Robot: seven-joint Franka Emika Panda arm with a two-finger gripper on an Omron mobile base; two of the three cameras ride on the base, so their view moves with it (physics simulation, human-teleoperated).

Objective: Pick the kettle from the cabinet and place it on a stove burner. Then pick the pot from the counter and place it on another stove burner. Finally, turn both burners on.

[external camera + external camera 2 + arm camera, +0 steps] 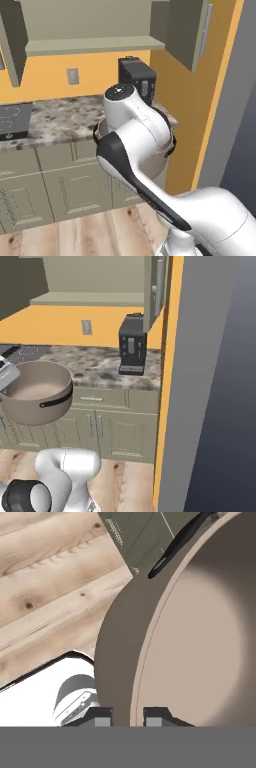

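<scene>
Tool (127,716) gripping pot (37,391) rim, carrying it mid-left of frame, off counter (100,368); burner placement, both burners' switching remaining

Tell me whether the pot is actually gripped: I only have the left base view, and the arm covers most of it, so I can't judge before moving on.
Observer: Yes. In the hand view the gripper is shut on the wall of the pot, one fingertip inside the rim and one outside.
Operator: Is it sitting on the counter?
Observer: No. The right base view shows it off the counter, hanging in front of the drawer fronts above the wood floor.
Operator: Anything in it?
Observer: Nothing; its inside is bare down to the bottom.
</scene>
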